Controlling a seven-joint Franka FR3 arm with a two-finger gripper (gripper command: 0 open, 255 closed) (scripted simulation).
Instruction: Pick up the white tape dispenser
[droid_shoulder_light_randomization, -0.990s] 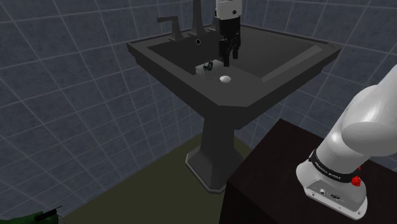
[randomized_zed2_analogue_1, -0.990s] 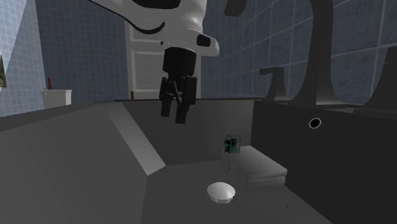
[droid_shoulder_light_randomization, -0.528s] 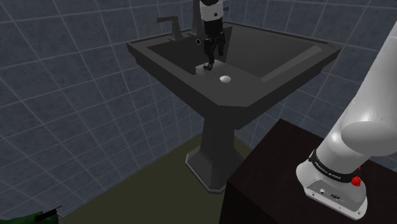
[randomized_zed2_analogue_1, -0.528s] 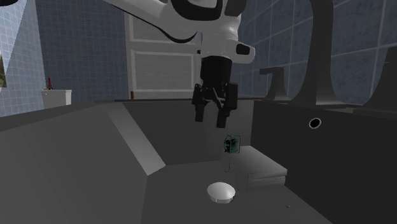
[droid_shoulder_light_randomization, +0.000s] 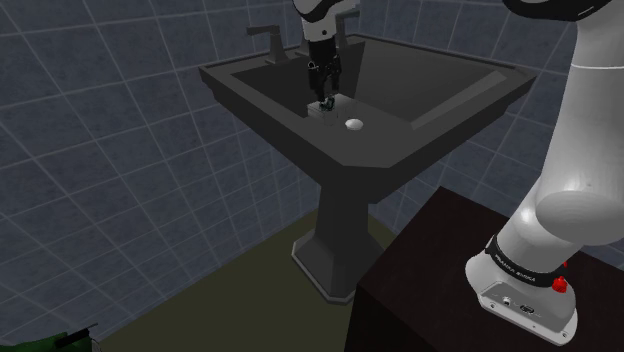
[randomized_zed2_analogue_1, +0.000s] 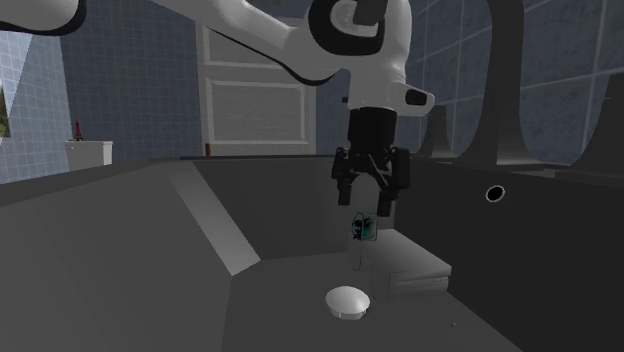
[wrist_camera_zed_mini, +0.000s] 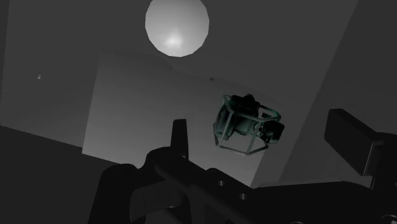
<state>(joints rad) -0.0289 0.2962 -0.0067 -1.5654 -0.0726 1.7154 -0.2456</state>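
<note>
- While the gripper (randomized_zed2_analogue_1: 368, 203) hovers just above the tape dispenser (randomized_zed2_analogue_1: 364, 229), its jaws are spread and touch nothing.
- Tape dispenser: small, dark teal, on a raised ledge (randomized_zed2_analogue_1: 405, 255) inside the dark sink (randomized_zed2_analogue_1: 100, 220), near the pale drain stopper (randomized_zed2_analogue_1: 347, 300).
- Risk 1: in wrist view it sits off-centre, nearer one finger. A straight drop could land a tip on it & knock it off the ledge.
- Risk 2: going too deep, tips hit the ledge. The light open frame may slip on closing.

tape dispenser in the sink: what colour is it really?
The tape dispenser is dark teal and black, not white; clearest in wrist view.
</note>
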